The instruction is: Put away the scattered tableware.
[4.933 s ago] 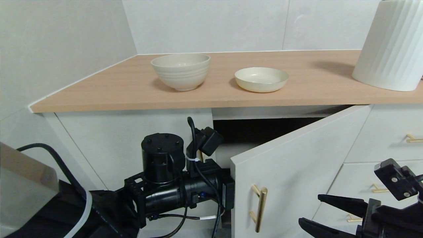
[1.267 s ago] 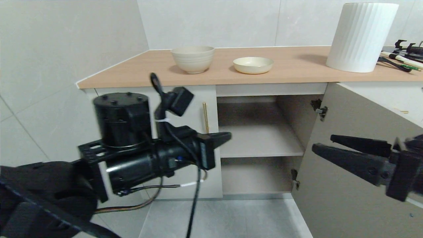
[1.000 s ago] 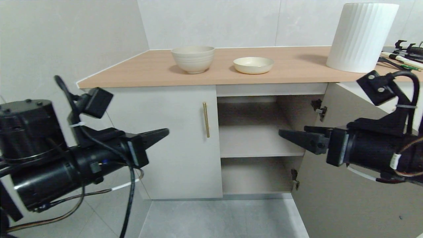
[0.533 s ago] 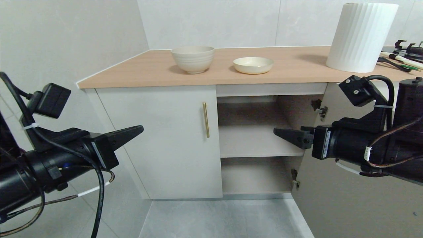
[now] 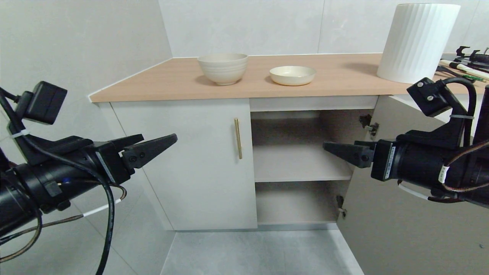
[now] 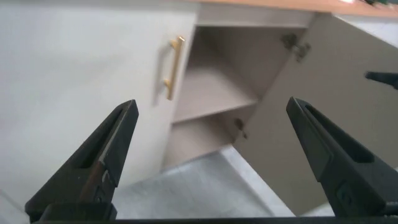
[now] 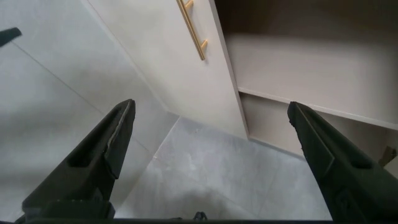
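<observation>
Pale tiled walls back a wooden bench (image 5: pixel 344 86) over white cabinets, and the whole head view has pulled away from that bench since a few seconds ago, so the camera has moved, not the crockery. What did change is the right-hand cabinet door (image 5: pixel 386 229). It was only partly open then and now stands swung fully out, baring two vacant shelves (image 5: pixel 298 164). The left arm, which had been low beside that door, has swung out to the robot's left, and in the last half second its fingers have parted. I take this to mean the storage is ready and the picking up has yet to begin. The bowl (image 5: pixel 223 68) and the shallow dish (image 5: pixel 292 75) sit untouched on the bench, above and beyond both end effectors, the dish just to the bowl's right. The left end effector (image 5: pixel 159 137) is released and holds nothing. It reaches forward roughly level, in front of the closed left door (image 5: pixel 191 164), with the brass handle (image 5: pixel 237 138) ahead on its right and the bowl up above it. The right end effector (image 5: pixel 340 147) is also spread wide and empty, held level and angled toward the robot's left, its tips before the upper shelf with the dish higher up. A ribbed white container (image 5: pixel 418 42) stands on the bench above the right arm.
</observation>
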